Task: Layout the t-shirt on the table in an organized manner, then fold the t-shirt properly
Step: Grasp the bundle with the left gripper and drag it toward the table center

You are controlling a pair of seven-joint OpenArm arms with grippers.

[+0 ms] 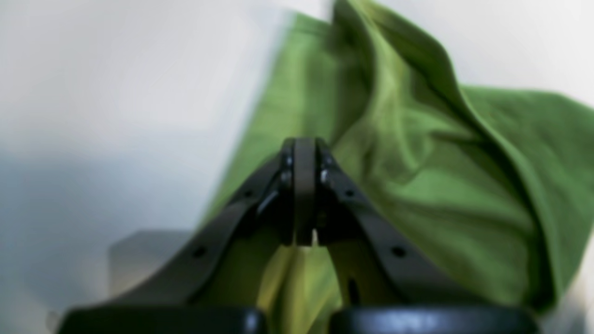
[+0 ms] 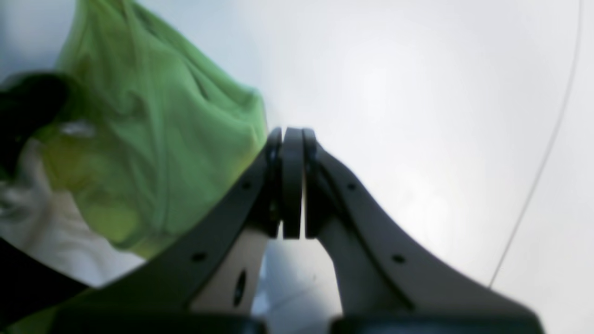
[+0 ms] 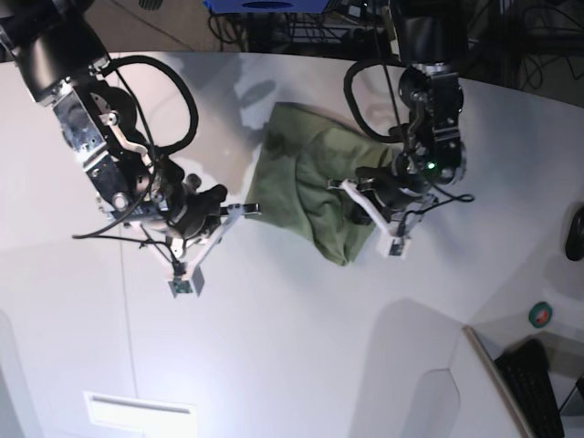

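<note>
Both pincers sat pressed together: the left gripper pinched the t-shirt, the right gripper empty beside its hem. Bunched cloth covered the table between them.

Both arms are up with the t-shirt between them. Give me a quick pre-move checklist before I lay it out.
1. Left pincer shut on the t-shirt: ok, cloth bunches under it.
2. Right pincer shut: ok.
3. Right pincer holding cloth: no; none shows between its tips.
4. Shirt spread flat: not ok, bunched and creased.
5. Bare table in front for laying out: ok.
</note>
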